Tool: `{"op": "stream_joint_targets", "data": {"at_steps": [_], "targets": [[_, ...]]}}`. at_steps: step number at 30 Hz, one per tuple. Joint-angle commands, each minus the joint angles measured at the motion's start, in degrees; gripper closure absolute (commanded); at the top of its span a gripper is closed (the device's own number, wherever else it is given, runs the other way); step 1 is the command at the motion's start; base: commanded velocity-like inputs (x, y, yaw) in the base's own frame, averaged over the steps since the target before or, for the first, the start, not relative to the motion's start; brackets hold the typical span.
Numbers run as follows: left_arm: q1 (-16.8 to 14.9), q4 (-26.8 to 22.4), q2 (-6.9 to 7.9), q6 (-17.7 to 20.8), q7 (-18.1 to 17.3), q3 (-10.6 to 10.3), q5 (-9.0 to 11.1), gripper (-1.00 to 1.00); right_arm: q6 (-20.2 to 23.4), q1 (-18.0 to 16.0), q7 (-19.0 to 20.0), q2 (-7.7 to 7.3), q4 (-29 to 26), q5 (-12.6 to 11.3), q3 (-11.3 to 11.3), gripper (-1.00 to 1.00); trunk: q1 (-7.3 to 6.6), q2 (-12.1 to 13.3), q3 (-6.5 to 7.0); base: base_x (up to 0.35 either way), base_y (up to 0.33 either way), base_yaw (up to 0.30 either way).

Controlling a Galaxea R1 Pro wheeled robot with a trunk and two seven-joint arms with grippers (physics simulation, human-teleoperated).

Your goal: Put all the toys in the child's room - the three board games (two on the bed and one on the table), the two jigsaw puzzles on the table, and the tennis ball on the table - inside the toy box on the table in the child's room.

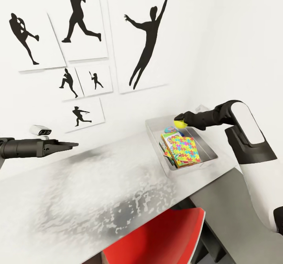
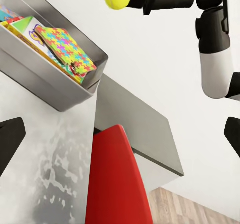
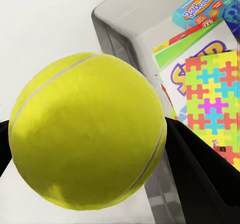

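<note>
Worktop (image 1: 98,185) carries the toy box (image 1: 157,124) at its far right end, near the wall. The long axis of the box runs from the wall side toward the robot. Inside it lie the board games (image 1: 169,139), and on top of them a jigsaw puzzle (image 1: 186,150), long side along the box, tilted.

The right pincer (image 1: 181,119) is clenched on the tennis ball (image 1: 180,123), above the far end of the box and not touching it. The ball is round, so it has no direction.

The left pincer (image 1: 72,144) hangs over the bare worktop, well apart from the box; it is released.

Risk, in my judgement: the ball may land on the sloped puzzle, then roll or bounce over the low flared rim. Releasing lower should help.
</note>
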Motion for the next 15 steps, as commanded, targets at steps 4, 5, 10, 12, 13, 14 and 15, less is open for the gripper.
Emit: {"op": "stream_joint_targets", "data": {"at_steps": [4, 5, 10, 12, 13, 14, 15], "targets": [[0.0, 0.0, -0.04, 0.6, -0.2, 0.0, -0.1, -1.00, 0.1, -0.7, -3.4, 0.48, 2.6, -0.4, 1.3, 1.00, 0.03, -0.1, -0.11, 0.000, 0.000, 0.000], [0.0, 0.0, -0.08, 0.6, -0.2, 0.0, -0.1, -1.00, 0.1, -1.8, -4.2, 1.12, 5.2, -0.4, 1.5, 1.00, 0.03, -0.1, -0.11, 0.000, 0.000, 0.000], [0.0, 0.0, -0.10, 0.6, -0.2, 0.0, -0.2, -1.00, 0.1, -6.9, -4.9, 4.30, 15.1, 2.6, 1.7, 1.00, 0.03, -0.1, -0.11, 0.000, 0.000, 0.000], [0.0, 0.0, -0.11, 0.6, -0.2, -0.1, -0.3, -1.00, 0.1, -8.9, -4.5, 5.64, 19.6, 6.5, 1.7, 1.00, 0.03, -0.1, -0.11, 0.000, 0.000, 0.000], [0.0, 0.0, -0.11, 0.6, -0.2, -0.1, -0.4, -1.00, 0.1, -9.7, -4.0, 6.20, 21.3, 8.4, 1.7, 1.00, 0.03, -0.1, -0.11, 0.000, 0.000, 0.000], [0.0, 0.0, -0.15, 0.6, -0.2, -0.1, -0.4, -1.00, 0.1, -10.3, -3.2, 6.68, 22.5, 10.0, 1.7, 1.00, 0.03, -0.1, -0.11, 0.000, 0.000, 0.000], [0.0, 0.0, -0.17, 0.6, -0.2, -0.2, -0.4, -1.00, 0.1, -10.6, -2.1, 7.07, 23.3, 11.3, 1.7, 1.00, 0.03, -0.1, -0.11, 0.000, 0.000, 0.000]]}}
